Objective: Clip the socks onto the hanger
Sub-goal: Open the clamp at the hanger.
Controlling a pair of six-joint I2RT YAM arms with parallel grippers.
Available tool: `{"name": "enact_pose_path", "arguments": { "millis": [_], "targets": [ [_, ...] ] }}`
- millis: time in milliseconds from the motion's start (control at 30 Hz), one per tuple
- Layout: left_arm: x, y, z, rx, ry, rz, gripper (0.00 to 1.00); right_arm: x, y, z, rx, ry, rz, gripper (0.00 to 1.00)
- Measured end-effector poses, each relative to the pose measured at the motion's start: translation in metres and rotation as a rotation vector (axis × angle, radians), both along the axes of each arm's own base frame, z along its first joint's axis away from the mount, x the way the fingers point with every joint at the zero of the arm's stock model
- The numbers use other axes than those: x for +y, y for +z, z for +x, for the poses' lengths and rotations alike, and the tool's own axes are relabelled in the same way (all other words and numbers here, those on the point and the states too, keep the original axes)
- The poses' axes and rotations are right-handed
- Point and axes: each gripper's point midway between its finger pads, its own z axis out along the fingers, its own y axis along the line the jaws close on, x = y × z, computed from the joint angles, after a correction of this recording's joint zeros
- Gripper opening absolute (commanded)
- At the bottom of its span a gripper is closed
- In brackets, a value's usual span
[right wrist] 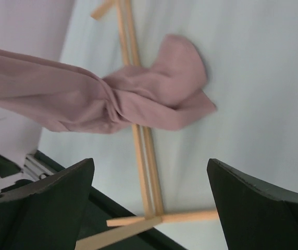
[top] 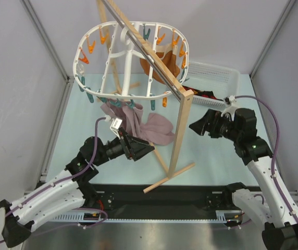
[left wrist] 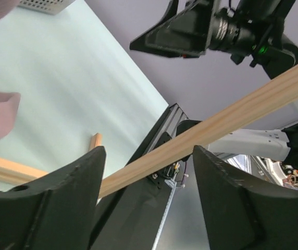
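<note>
Socks [top: 205,95]: a black-and-red bundle in the white basket [top: 216,73] at the far right of the table [top: 86,120], partly hidden by the wooden stand [top: 183,130].
Hanger [top: 77,66]: up at the stand's rod, with a mauve cloth [top: 149,127] hanging below its near rim.
Left end effector [top: 141,148]: fingers spread, empty, beside the cloth.
Right end effector [top: 198,125]: fingers spread, empty, near the basket.
</note>
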Motion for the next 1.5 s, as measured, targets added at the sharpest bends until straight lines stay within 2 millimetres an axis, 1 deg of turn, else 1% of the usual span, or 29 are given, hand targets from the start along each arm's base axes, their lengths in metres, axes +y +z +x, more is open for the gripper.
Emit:
{"name": "enact_pose_path", "arguments": {
  "millis": [33,133,167,200,233,367,433,467,533,600,700,733,767,833,933,1033,1100,1200,1267,1367,1400,1500],
  "targets": [
    [-0.004,0.003,-0.001,-0.011,-0.006,0.004,0.69,0.005,0.012,0.004,-0.033,0.026,0.021,0.91],
    [-0.014,0.013,0.004,-0.05,-0.01,0.02,0.67,0.023,0.052,0.014,-0.132,0.133,0.085,0.89],
    [-0.017,0.018,0.006,-0.068,-0.009,0.023,0.64,0.027,0.064,0.017,-0.17,0.161,0.102,0.88],
    [-0.02,0.023,0.007,-0.084,-0.013,0.022,0.63,0.03,0.072,0.019,-0.196,0.18,0.113,0.87],
    [-0.024,0.029,0.008,-0.102,-0.017,0.023,0.62,0.034,0.082,0.022,-0.231,0.202,0.126,0.83],
    [-0.036,0.048,0.013,-0.169,-0.031,0.015,0.61,0.033,0.115,0.031,-0.345,0.226,0.154,0.75],
    [-0.042,0.052,0.013,-0.194,-0.039,0.018,0.6,0.03,0.132,0.039,-0.402,0.223,0.165,0.67],
    [-0.044,0.054,0.013,-0.202,-0.041,0.02,0.6,0.029,0.143,0.043,-0.432,0.228,0.175,0.66],
    [-0.049,0.058,0.016,-0.211,-0.041,0.025,0.6,0.025,0.155,0.052,-0.468,0.217,0.185,0.66],
    [-0.054,0.063,0.022,-0.214,-0.031,0.03,0.62,0.023,0.162,0.057,-0.491,0.217,0.191,0.66],
    [-0.057,0.075,0.032,-0.215,0.007,0.03,0.66,0.025,0.168,0.058,-0.51,0.23,0.212,0.68],
    [-0.056,0.079,0.037,-0.213,0.03,0.031,0.66,0.026,0.171,0.057,-0.514,0.234,0.221,0.73],
    [-0.054,0.084,0.041,-0.214,0.056,0.033,0.7,0.027,0.174,0.056,-0.52,0.243,0.231,0.75],
    [-0.049,0.094,0.05,-0.221,0.117,0.037,0.72,0.028,0.183,0.056,-0.536,0.251,0.248,0.77],
    [-0.038,0.104,0.065,-0.22,0.208,0.046,0.75,0.032,0.2,0.055,-0.569,0.274,0.274,0.77],
    [-0.024,0.102,0.082,-0.202,0.285,0.071,0.76,0.039,0.211,0.051,-0.594,0.322,0.287,0.74],
    [-0.012,0.095,0.096,-0.183,0.334,0.099,0.76,0.046,0.21,0.047,-0.594,0.364,0.291,0.73],
    [0.007,0.086,0.114,-0.158,0.398,0.134,0.76,0.061,0.205,0.039,-0.587,0.434,0.29,0.68],
    [0.017,0.083,0.12,-0.147,0.425,0.148,0.77,0.073,0.201,0.031,-0.594,0.487,0.284,0.66],
    [0.025,0.085,0.119,-0.148,0.433,0.149,0.77,0.092,0.194,0.016,-0.609,0.571,0.264,0.62],
    [0.027,0.088,0.116,-0.153,0.429,0.142,0.77,0.099,0.191,0.01,-0.612,0.601,0.256,0.59],
    [0.034,0.099,0.104,-0.178,0.418,0.124,0.78,0.117,0.179,-0.001,-0.616,0.661,0.229,0.59]
  ]
}}
